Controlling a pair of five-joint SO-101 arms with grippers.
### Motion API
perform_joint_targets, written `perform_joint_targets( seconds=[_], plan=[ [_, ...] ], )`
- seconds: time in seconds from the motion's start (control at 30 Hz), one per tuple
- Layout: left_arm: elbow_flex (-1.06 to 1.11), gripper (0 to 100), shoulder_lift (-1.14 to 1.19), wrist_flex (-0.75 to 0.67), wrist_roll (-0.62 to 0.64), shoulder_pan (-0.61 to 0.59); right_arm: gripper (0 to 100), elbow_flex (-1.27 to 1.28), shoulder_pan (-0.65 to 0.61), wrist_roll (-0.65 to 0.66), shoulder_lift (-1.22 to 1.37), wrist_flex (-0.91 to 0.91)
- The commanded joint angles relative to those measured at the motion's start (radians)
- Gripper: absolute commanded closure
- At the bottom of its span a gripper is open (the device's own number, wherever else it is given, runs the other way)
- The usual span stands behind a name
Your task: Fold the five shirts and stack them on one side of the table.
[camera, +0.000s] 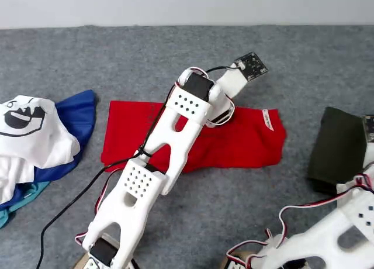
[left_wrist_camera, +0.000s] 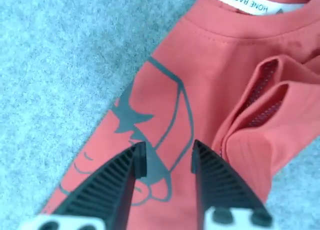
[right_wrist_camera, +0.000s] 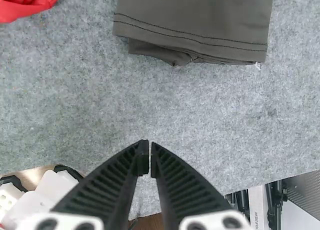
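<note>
A red shirt [camera: 234, 143] lies partly folded in the middle of the grey table, its collar label toward the right. My left arm stretches over it, and my left gripper [left_wrist_camera: 169, 155] hovers open just above the shirt's dark printed figure [left_wrist_camera: 160, 120], with a bunched sleeve fold [left_wrist_camera: 260, 110] beside it. A folded dark olive shirt [camera: 338, 147] lies at the right side. My right gripper [right_wrist_camera: 150, 157] hangs shut with nothing in it over bare felt, a short way from the olive shirt [right_wrist_camera: 200, 15]. At the left lies a heap of a white printed shirt [camera: 29, 134], a blue one [camera: 79, 117] and a teal one [camera: 17, 202].
Grey felt [camera: 175, 52] covers the table. A black cable [camera: 70, 207] runs across the felt by the left arm's base. The right arm's base and red-white wires [camera: 292, 234] sit at the front right corner.
</note>
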Motion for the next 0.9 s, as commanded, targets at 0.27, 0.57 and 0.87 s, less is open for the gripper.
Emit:
perform_joint_targets(
  seconds=[0.27, 0.57, 0.87],
  plan=[
    [0.010, 84, -0.011, 0.023, 0.006, 0.071, 99.0, -0.008, 0.008, 0.003, -0.010, 0.033],
    [0.015, 84, -0.008, -0.091, 0.071, 0.080, 99.0, -0.006, 0.008, 0.006, -0.008, 0.033],
    [0.019, 84, 0.031, -0.127, 0.075, 0.141, 99.0, -0.006, 0.008, 0.008, -0.008, 0.033]
  ],
)
